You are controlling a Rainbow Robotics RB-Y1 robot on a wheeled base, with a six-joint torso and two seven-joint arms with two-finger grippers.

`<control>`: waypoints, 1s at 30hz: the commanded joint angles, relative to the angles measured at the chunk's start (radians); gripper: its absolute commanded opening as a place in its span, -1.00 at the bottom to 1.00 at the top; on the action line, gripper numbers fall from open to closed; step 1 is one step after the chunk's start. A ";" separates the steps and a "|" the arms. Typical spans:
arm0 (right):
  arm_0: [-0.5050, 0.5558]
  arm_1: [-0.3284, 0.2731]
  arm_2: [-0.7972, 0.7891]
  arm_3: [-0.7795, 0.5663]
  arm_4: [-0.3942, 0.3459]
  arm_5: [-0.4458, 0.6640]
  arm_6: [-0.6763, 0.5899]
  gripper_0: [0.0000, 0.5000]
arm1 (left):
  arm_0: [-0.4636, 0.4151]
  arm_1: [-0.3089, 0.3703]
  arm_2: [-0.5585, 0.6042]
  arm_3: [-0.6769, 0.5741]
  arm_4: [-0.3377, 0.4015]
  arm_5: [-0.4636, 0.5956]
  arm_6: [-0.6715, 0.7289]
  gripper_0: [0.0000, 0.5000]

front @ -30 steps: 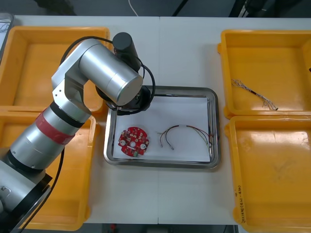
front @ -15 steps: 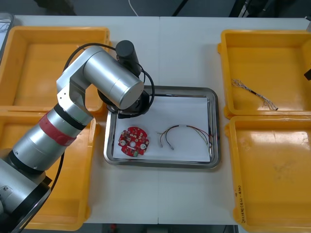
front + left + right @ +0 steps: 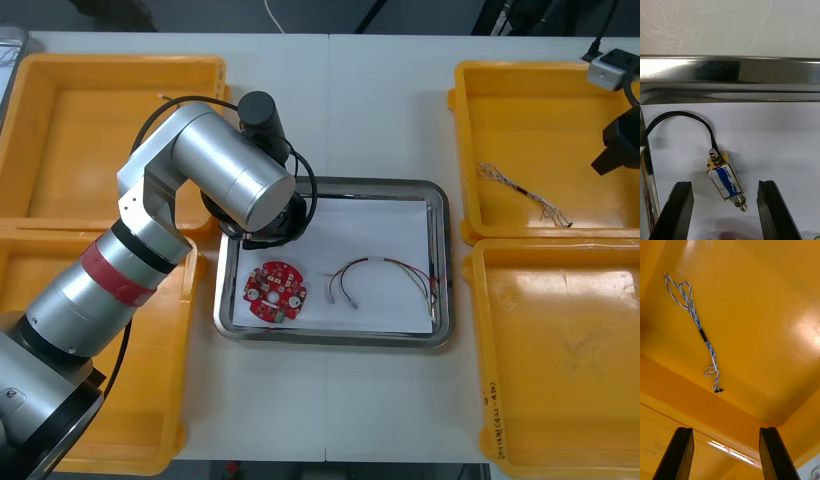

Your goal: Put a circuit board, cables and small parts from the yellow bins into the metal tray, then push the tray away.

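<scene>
Left tool (image 3: 724, 184), spread wide, straddles a small metal part (image 3: 725, 180), seemingly loose, in the metal tray (image 3: 730, 71); right tool (image 3: 726, 429), likewise spread, hangs above the upper-right yellow bin (image 3: 540, 120).

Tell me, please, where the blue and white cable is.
The cable lies in the far yellow bin on the robot's right, ahead of the open right gripper.

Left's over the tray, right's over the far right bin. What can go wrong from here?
1. The open left gripper straddles the small metal part; its black cable loops close by and may snag on retreat.
2. The open right gripper faces the twisted blue and white cable, thin and flat in the yellow bin; a pinch may miss.
</scene>
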 commanded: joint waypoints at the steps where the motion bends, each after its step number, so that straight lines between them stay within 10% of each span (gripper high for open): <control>1: -0.045 0.033 0.050 -0.011 0.021 0.001 0.050 1.00 | 0.010 -0.008 -0.017 -0.065 -0.018 0.023 0.076 1.00; 16: 0.018 0.086 0.067 -0.009 0.095 -0.146 0.145 1.00 | 0.009 0.070 0.167 -0.332 0.062 0.271 0.044 1.00; 30: 0.056 0.128 0.069 0.085 0.118 -0.285 0.182 1.00 | -0.022 0.176 0.365 -0.320 0.168 0.313 -0.220 1.00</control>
